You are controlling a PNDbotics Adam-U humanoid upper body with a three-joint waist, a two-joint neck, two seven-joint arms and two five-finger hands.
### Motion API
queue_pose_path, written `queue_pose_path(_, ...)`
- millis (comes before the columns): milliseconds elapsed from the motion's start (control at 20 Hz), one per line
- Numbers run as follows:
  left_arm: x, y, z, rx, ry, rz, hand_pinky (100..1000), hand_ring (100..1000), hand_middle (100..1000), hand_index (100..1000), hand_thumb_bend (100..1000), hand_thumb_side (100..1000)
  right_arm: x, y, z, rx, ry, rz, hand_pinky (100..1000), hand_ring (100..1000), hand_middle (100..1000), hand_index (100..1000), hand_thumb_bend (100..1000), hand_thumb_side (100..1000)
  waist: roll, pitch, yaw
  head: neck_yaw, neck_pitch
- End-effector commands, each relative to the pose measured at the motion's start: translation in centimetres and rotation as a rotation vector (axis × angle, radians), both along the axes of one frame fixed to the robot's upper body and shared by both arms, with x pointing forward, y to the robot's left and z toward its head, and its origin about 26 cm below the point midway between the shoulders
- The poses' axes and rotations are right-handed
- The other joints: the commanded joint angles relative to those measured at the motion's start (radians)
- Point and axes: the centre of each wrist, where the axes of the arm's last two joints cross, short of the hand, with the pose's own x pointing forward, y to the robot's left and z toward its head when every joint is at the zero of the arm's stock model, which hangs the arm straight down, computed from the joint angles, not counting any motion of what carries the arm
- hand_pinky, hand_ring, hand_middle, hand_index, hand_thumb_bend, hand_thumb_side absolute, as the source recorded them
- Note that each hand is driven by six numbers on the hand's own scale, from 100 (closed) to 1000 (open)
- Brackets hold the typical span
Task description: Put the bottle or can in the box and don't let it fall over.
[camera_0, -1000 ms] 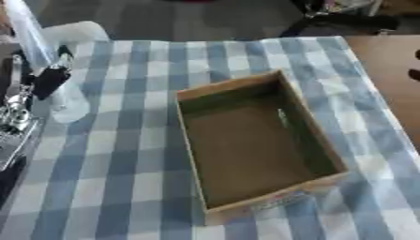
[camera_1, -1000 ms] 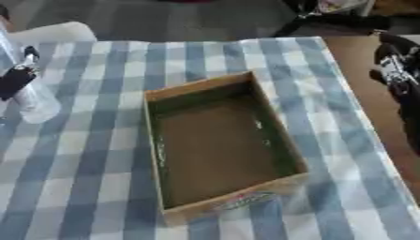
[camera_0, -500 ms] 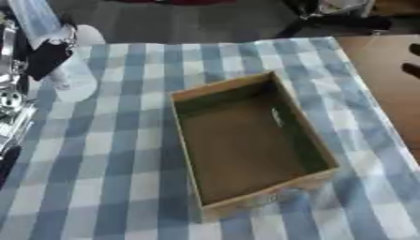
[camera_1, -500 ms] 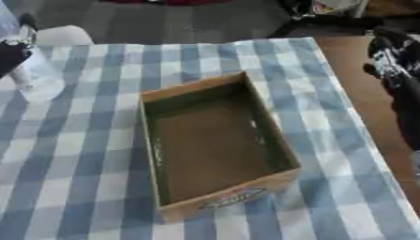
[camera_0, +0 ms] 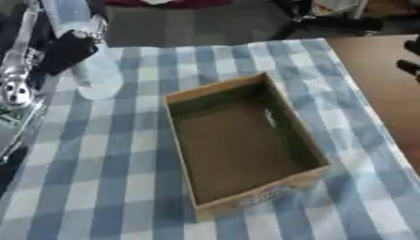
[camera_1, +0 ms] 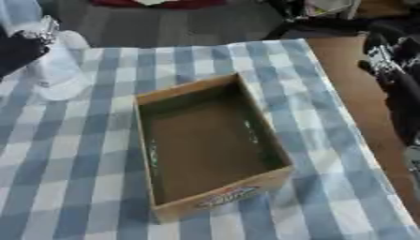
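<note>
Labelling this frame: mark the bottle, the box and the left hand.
bottle [camera_0: 97, 77], left eye view, its clear lower body.
box [camera_0: 215, 89], left eye view, its far cardboard wall.
left hand [camera_0: 62, 54], left eye view, black fingers round the bottle.

Clear glossy plastic bottle [camera_0: 97, 70], see-through against the soft matt blue-and-white checked cloth [camera_0: 107, 178]; matt brown cardboard box [camera_0: 238, 140], dull inside, printed label on its front wall; smooth brown wooden tabletop [camera_0: 381, 89]; black left hand [camera_0: 62, 51] with shiny silver metal joints
</note>
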Motion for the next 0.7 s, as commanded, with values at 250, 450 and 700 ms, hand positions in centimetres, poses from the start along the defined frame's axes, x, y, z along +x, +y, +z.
queue_pose_path(250, 0.1, -4.9, -0.5, 0.031, 0.011, -0.126, 337, 431, 146, 161, 100, 375, -0.6, -1.0, 1.6, 0.001, -0.062, -0.052, 932, 1000, 1000, 886, 100, 533, -0.002, -0.032, 0.000, -0.002, 0.013)
queue_pose_path(450, 0.2, -6.8, -1.3, 0.028, 0.038, -0.163, 336, 431, 147, 161, 100, 414, -0.7, -1.1, 1.7, 0.002, -0.072, -0.065, 933, 1000, 1000, 886, 100, 532, -0.002, -0.033, 0.002, -0.004, 0.024)
queue_pose_path(700, 0.3, -8.4, -2.0, 0.015, 0.064, -0.197, 336, 431, 148, 161, 100, 469, -0.8, -1.3, 1.7, 0.009, -0.077, -0.078, 933, 1000, 1000, 886, 100, 533, -0.003, -0.030, 0.004, -0.002, 0.033)
